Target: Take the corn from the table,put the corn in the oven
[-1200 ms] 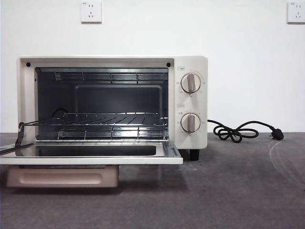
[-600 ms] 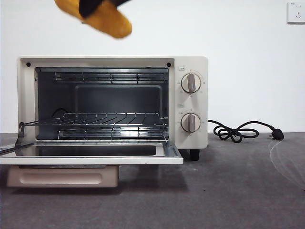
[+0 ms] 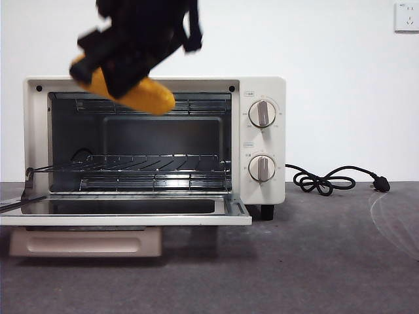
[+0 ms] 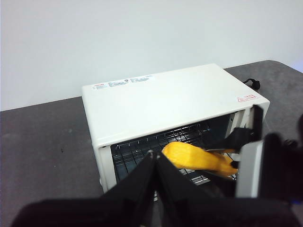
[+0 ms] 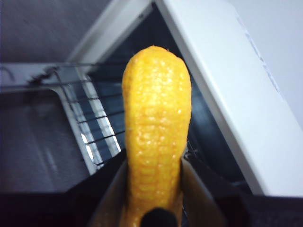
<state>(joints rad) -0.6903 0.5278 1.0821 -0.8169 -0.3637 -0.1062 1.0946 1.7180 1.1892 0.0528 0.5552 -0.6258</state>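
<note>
Pickup done: corn [image 5: 156, 137] is off the counter [image 3: 314, 261], clamped between the right gripper [image 5: 154, 189] jaws, tip projecting ahead of them toward the open oven [image 3: 262, 140] mouth, above the wire rack [image 3: 150, 163]. Remaining: insert, release. Left gripper [image 4: 155, 163] jaws pressed together, empty.

Yellow-orange corn [image 3: 147, 95] with ribbed kernel rows, cream-white oven [image 3: 262, 140], dark grey table [image 3: 314, 261].

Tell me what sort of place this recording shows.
Probably a lab test bench, not a home kitchen: an oven sits alone on a dark grey table against a bare white wall with sockets, its power cord unplugged.
</note>
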